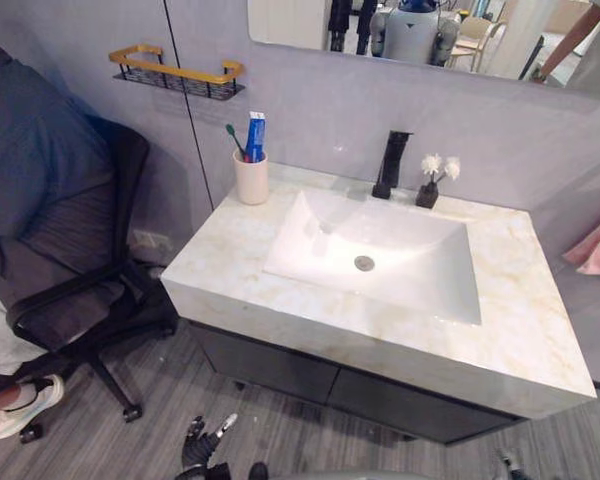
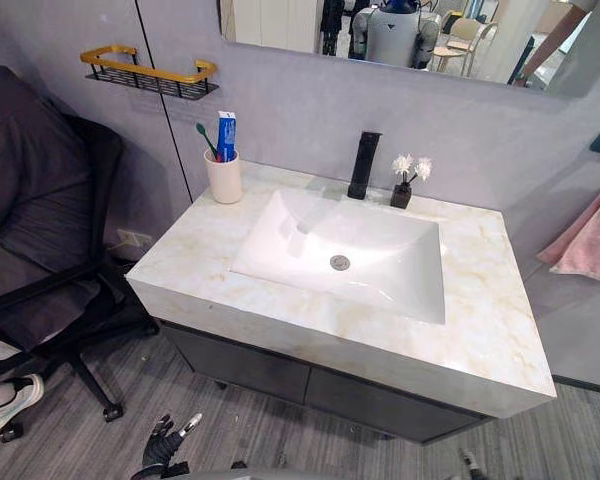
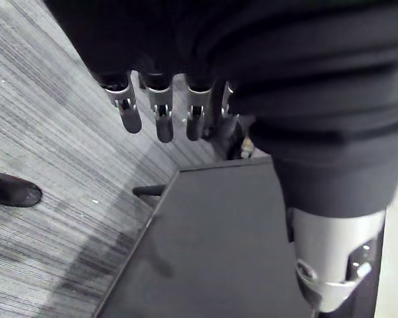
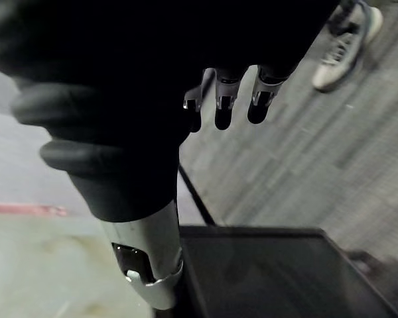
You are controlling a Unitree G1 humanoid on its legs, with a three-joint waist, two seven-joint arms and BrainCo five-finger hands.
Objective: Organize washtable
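In the left eye view, the marble countertop point(image 1: 520, 300) is carrying little. A pale cup point(image 1: 250, 182) is standing at its back left corner, holding a green toothbrush point(image 1: 234, 138) and a blue toothpaste tube point(image 1: 255, 135). A small dark vase point(image 1: 427, 194) of white flowers is sitting just beside the black faucet point(image 1: 390, 163), behind the white basin point(image 1: 420, 275). The left hand point(image 1: 198, 440) is hanging low in front of the cabinet, well apart from all of this. A person point(image 1: 30, 130) is sitting in an office chair point(image 1: 100, 290) to the left.

In the right eye view, a gold-and-black wall rack point(image 2: 145, 72) is hanging above the cup and a pink towel point(image 2: 590, 245) is hanging at the right.

In the left wrist view, the left fingers point(image 3: 160, 122) are dangling straight and spread, gripping nothing, over grey plank floor point(image 3: 46, 132) and a dark panel point(image 3: 212, 245).

In the right wrist view, the right hand point(image 4: 224, 99) is hanging the same way, relaxed and empty, with a person's pale shoe point(image 4: 345, 40) beyond it.

The cup is probably rigid, light and smooth, so it is best wrapped around the middle and kept upright, since its tall contents are making it top-heavy. The vase looks small, tippy and breakable, and calls for a pinch low on its body, not on the flowers.
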